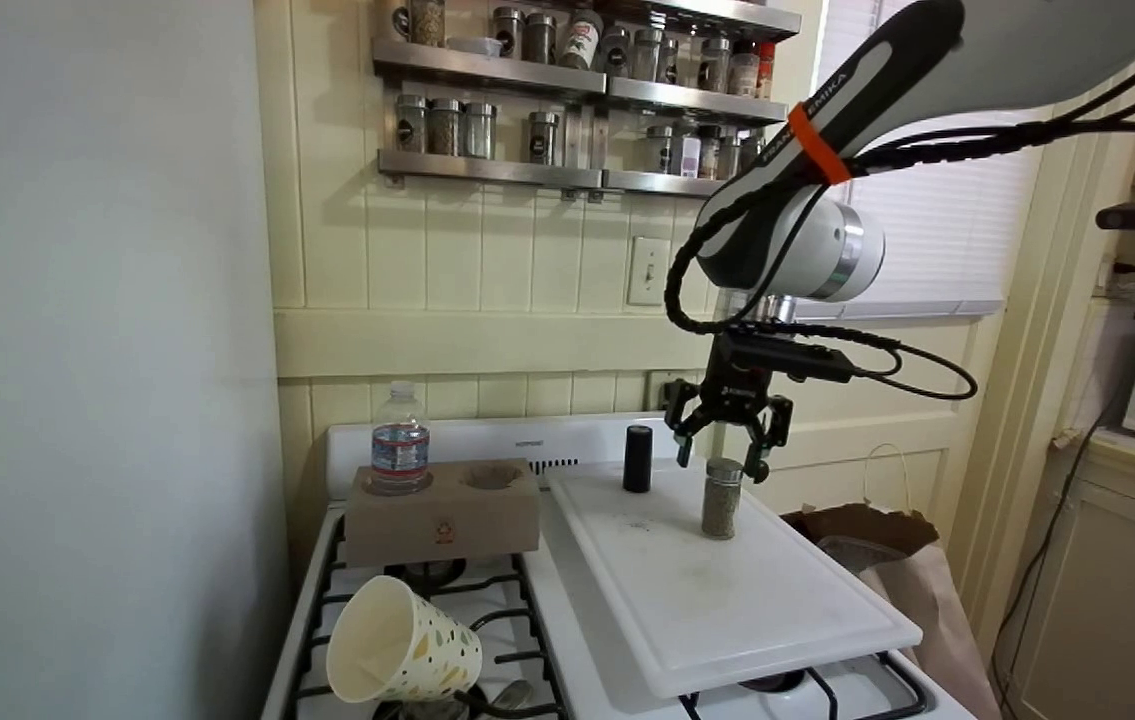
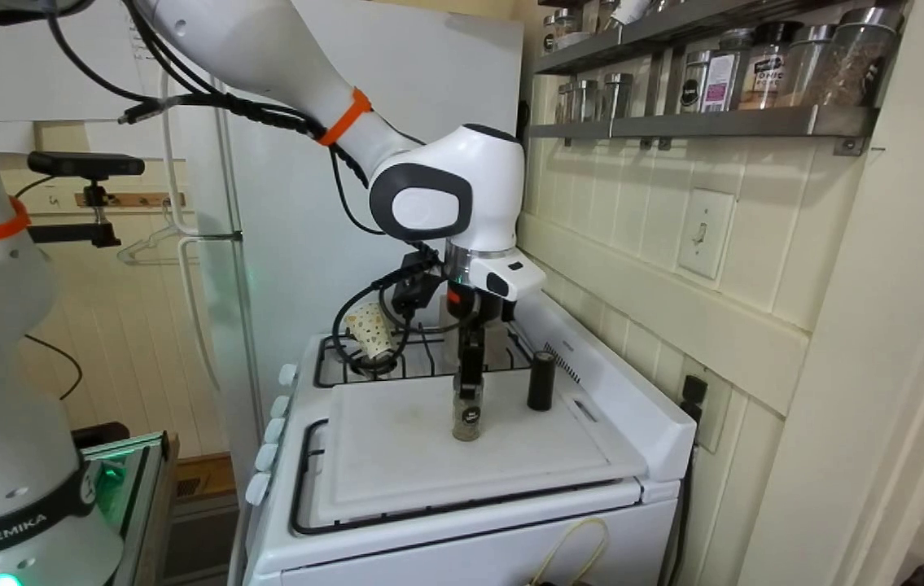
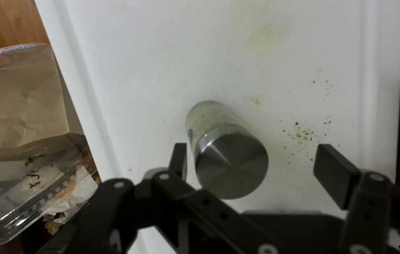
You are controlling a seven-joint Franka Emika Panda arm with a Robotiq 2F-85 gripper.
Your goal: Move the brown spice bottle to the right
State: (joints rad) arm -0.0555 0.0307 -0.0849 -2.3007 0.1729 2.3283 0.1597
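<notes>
The brown spice bottle is a small upright jar with a silver lid. It stands on a white cutting board in both exterior views, the bottle here [image 1: 720, 510] and here [image 2: 467, 419], the board here [image 1: 707, 600] and here [image 2: 396, 448]. In the wrist view the bottle [image 3: 208, 116] shows from above, its metal lid toward the camera. My gripper [image 1: 721, 466] is open, pointing down at the level of the lid. In the wrist view the gripper [image 3: 252, 171] has the lid between its fingers, nearer the left finger, with a gap on each side.
A near-black little bottle [image 1: 638, 459] stands on the board toward the wall. A cardboard holder [image 1: 442, 530] with a water bottle [image 1: 400, 445] and a tilted cup [image 1: 407, 645] are on the stove. A paper bag [image 1: 927, 590] is beside the stove. Spice shelves [image 1: 497, 170] hang above.
</notes>
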